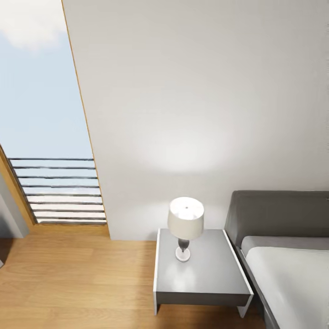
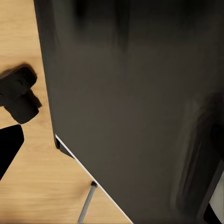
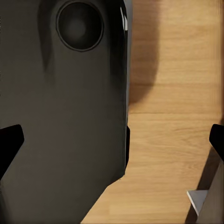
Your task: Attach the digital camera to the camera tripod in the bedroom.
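The digital camera and tripod await finding: a grey bedside table (image 1: 201,278) carries a white-shaded lamp (image 1: 185,224); I cannot tell either gripper's state.

Ahead of me a white-shaded lamp (image 1: 185,226) stands near the back edge of a grey bedside table (image 1: 210,278), beside a grey bed (image 1: 285,269).

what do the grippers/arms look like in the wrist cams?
Little of them shows. In the left wrist view, one black wedge-shaped fingertip at the edge. In the right wrist view, two matching black fingertips at opposite edges. Large dark grey glossy panels, likely robot body, with a round recess. No visible cables or markings.
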`<state>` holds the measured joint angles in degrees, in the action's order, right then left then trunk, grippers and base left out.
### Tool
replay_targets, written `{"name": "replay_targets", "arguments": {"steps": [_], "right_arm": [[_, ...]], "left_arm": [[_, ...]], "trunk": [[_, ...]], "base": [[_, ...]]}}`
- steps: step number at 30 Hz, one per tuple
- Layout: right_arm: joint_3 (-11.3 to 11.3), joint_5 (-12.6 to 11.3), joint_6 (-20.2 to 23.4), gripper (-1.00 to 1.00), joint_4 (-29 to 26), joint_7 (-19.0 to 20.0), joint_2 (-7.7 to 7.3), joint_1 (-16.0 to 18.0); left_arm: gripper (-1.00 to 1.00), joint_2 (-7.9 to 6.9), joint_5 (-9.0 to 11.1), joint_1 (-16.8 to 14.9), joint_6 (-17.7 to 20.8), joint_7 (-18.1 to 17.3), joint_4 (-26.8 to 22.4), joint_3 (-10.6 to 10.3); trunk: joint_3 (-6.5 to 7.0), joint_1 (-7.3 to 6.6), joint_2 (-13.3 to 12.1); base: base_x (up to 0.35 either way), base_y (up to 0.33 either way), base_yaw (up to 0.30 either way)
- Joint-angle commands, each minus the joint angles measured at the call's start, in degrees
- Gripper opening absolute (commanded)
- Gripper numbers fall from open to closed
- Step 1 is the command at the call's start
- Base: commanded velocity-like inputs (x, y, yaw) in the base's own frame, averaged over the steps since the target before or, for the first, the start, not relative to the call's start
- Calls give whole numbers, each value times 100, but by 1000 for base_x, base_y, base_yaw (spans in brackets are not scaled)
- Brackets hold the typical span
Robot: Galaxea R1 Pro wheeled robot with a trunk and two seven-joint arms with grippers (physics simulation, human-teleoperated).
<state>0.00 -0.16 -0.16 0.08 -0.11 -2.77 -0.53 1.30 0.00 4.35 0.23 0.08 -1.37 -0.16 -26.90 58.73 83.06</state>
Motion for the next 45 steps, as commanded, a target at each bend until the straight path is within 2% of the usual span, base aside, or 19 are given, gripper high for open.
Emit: {"name": "replay_targets", "arguments": {"steps": [1,13,23,45], "right_arm": [[0,-2,-2,100,0,-2,0,1],[0,-2,-2,100,0,-5,4,1],[0,-2,-2,100,0,-7,4,1],[0,-8,-2,100,8,-7,12,1]], "left_arm": [[100,1,0,4,1,1,-12,-2],[100,-17,2,4,-4,11,-15,8],[100,-121,8,4,-5,18,-28,19],[100,-205,9,4,-5,21,-38,25]], "trunk": [[-3,0,2],[-3,0,2],[-3,0,2],[-3,0,2]], "base": [[1,-100,0],[0,-31,79],[0,-2,260],[0,0,285]]}}
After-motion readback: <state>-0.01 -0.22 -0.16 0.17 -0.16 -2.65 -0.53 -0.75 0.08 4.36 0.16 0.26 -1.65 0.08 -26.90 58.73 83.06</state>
